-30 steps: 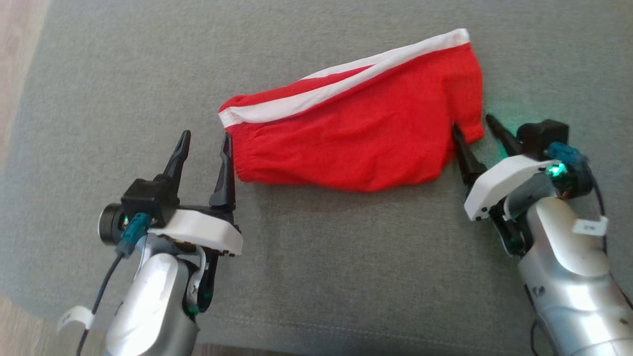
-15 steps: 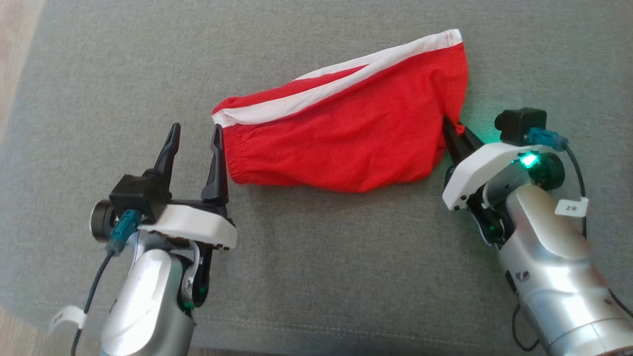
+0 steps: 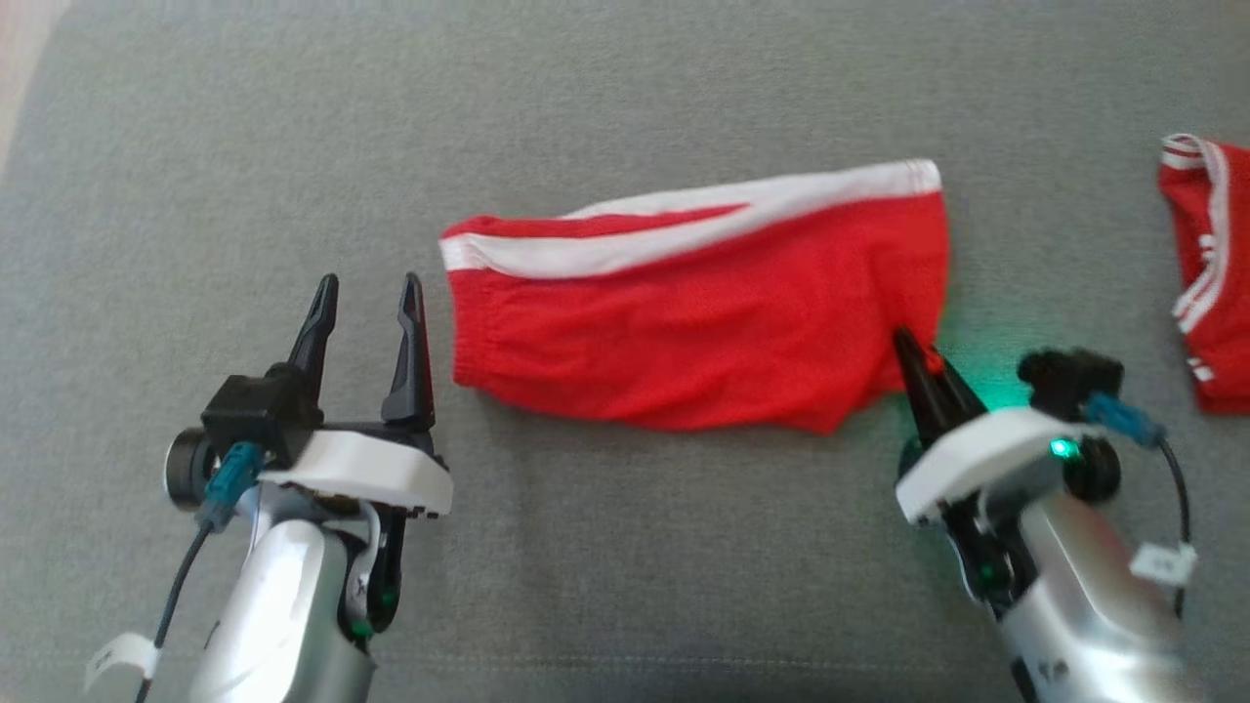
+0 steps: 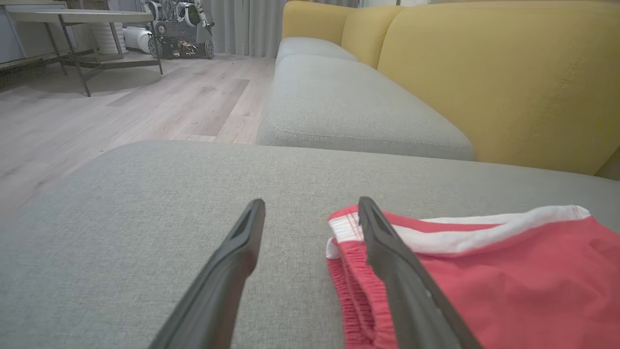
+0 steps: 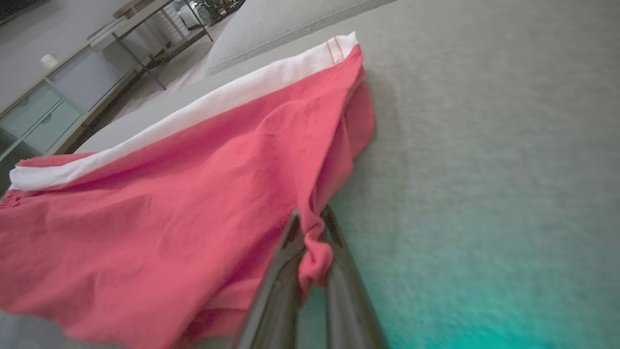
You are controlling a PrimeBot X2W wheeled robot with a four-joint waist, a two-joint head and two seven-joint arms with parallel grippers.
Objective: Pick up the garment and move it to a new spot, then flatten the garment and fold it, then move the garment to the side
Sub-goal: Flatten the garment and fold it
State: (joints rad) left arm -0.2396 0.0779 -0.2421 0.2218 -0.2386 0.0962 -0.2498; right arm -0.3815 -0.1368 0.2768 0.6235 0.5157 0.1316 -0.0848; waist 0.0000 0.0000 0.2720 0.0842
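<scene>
Right claw (image 3: 916,353) now closed, pinching garment (image 3: 684,332) corner

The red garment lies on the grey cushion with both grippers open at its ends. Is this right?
Not quite. The right gripper is shut, pinching a corner of the red garment, as the right wrist view shows. The left gripper is open, and the garment lies on the grey cushion.

Domestic living room, left wrist view. A grey upholstered seat (image 4: 121,218) lies at 6 o'clock, a second grey seat cushion (image 4: 348,106) at 12 o'clock and mustard-yellow back cushions (image 4: 484,77) at 2 o'clock: a sofa. Pale wood-plank floor (image 4: 97,116) at 10 o'clock; metal-legged table (image 4: 77,19) and curtains (image 4: 247,24) at 11 o'clock. Right wrist view: a drawer cabinet (image 5: 43,111) at 9 o'clock.
</scene>
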